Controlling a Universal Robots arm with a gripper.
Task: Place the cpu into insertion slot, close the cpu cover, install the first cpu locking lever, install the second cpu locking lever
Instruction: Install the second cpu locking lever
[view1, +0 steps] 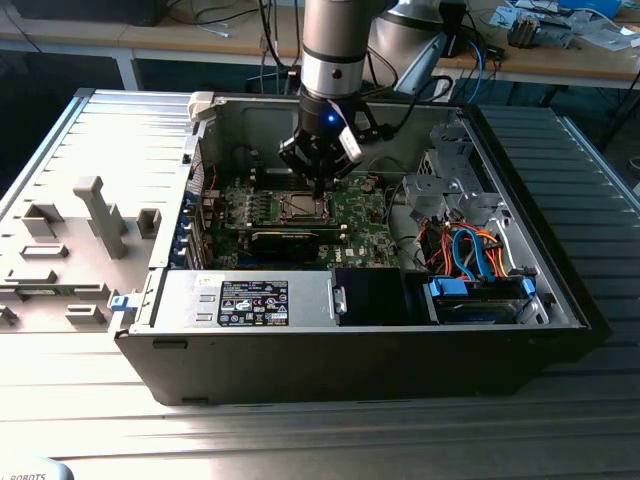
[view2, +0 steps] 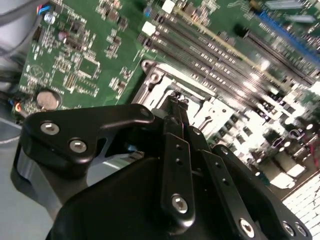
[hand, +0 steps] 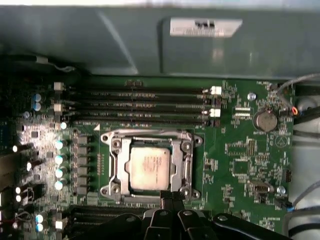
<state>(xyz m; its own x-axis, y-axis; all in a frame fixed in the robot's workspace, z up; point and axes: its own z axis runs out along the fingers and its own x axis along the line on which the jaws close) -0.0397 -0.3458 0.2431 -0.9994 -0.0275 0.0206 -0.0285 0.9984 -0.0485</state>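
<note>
Gripper (view1: 319, 186) lowered into open computer case (view1: 560, 290), fingers pressed narrow together with nothing between them, tips at edge of cpu cover (hand: 150, 142). Cpu (hand: 148, 167) seated flat in insertion slot (hand: 116, 170), cover frame lying down around it on green motherboard (hand: 240, 155). Fingertips (view2: 175, 102) touching socket's metal rim in second wrist view. Long memory slots (hand: 140, 107) just beside socket.

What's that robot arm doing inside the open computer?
It is working on the processor socket of the green motherboard. The cpu already sits in the insertion slot, with the cpu cover down around it. The gripper, fingers together and holding nothing, hovers at the socket's edge.
</note>
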